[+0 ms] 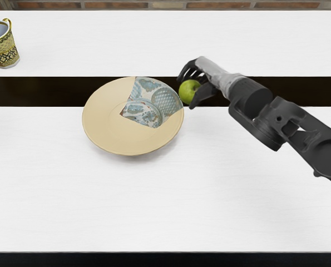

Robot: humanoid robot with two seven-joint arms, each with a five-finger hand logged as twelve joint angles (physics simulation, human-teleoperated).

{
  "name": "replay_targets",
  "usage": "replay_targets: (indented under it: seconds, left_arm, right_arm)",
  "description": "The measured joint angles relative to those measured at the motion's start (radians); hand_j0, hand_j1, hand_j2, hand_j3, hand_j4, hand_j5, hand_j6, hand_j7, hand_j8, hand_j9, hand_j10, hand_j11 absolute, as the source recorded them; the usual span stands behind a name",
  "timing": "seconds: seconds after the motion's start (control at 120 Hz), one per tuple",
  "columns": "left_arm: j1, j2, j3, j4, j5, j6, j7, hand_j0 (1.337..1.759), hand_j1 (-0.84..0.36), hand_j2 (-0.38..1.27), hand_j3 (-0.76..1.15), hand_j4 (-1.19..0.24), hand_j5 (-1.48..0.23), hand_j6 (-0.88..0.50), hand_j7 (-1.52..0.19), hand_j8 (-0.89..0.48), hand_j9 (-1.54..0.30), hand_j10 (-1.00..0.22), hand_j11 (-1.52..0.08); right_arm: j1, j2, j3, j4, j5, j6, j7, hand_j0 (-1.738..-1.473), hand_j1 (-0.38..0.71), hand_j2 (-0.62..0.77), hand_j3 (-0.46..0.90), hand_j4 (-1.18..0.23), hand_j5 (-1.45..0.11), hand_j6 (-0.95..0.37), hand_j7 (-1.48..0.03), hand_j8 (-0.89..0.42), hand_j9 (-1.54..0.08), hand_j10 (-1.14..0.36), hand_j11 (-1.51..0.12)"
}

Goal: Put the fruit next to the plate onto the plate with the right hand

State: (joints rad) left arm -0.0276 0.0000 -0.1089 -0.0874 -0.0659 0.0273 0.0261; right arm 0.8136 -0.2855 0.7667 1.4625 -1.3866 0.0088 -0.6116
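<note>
1. Right arm enters from the picture's right edge. The right hand (203,75) sits at the far-right rim of the plate (112,130). Left arm is not in view.
2. The fruit is a green apple (188,90). It is just outside the plate's right rim, touching or nearly touching it, and it lies over the dark gap (43,92) between the two white table (154,206) surfaces.
3. The fingers (186,69) are curled over the top and far side of the apple, with the thumb below on the near side. The hand is wrapped around the fruit in a grasp. I cannot tell from this view whether the apple is lifted or resting.
4. Judgement on stage: the grasp is made and the transfer to the plate is not yet done. The apple is beside the plate, not on it.
5. Risk: the apple is round and smooth, and the contact looks to be mostly at the fingertips. A loose grip could let it roll out during the lift.
6. Risk: a drop here would land near the gap, and the fruit could fall between the surfaces.
7. Risk: the plate rim is raised. A low sideways move could knock the apple or a finger against it and shove the plate left.
8. Risk: if released too high, the apple could roll across the shallow plate and off.
9. A patterned mug (1,44) stands far left, well apart, and is not in the path.
</note>
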Motion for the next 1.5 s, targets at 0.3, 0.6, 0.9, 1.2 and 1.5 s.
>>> replay_targets:
  seconds: [0.3,0.6,0.9,1.2,1.5]
  left_arm:
    - [0.0,0.0,0.0,0.0,0.0,0.0,0.0,1.658,0.34,0.0,0.0,-0.01,-0.01,-0.01,-0.01,-0.01,-0.01,-0.01,-0.01]
    - [0.0,0.0,0.0,0.0,0.0,0.0,0.0,1.658,0.34,0.0,0.0,-0.01,-0.01,-0.01,-0.01,-0.01,-0.01,-0.01,-0.01]
    - [0.0,0.0,0.0,0.0,0.0,0.0,0.0,1.658,0.34,0.0,0.0,-0.01,-0.01,-0.01,-0.01,-0.01,-0.01,-0.01,-0.01]
    - [0.0,0.0,0.0,0.0,0.0,0.0,0.0,1.658,0.34,0.0,0.0,-0.01,-0.01,-0.01,-0.01,-0.01,-0.01,-0.01,-0.01]
    - [0.0,0.0,0.0,0.0,0.0,-0.001,0.0,1.658,0.34,0.0,0.0,-0.01,-0.01,-0.01,-0.01,-0.01,-0.01,-0.01,-0.01]
  right_arm:
    - [0.018,0.101,-0.013,-0.025,-0.005,-0.003,0.0,-1.658,0.26,0.48,0.0,-0.6,-0.85,-0.52,-0.82,-0.4,-0.83,-0.48,-0.82]
    - [0.019,0.221,-0.034,-0.091,-0.012,-0.015,0.0,-1.658,0.21,0.38,0.0,-0.61,-0.84,-0.54,-0.82,-0.42,-0.82,-0.5,-0.82]
    - [0.02,0.281,-0.094,-0.139,-0.014,-0.051,0.0,-1.658,0.21,0.37,0.0,-0.61,-0.84,-0.55,-0.81,-0.43,-0.82,-0.5,-0.81]
    - [0.023,0.285,-0.08,-0.137,-0.002,-0.065,0.001,-1.658,-0.09,0.09,0.0,-0.26,-0.35,-0.25,-0.34,-0.21,-0.34,-0.23,-0.34]
    - [0.108,0.195,0.004,-0.102,0.256,-0.002,0.001,-1.658,-0.25,0.01,0.0,-0.09,-0.12,-0.09,-0.12,-0.08,-0.12,-0.09,-0.12]
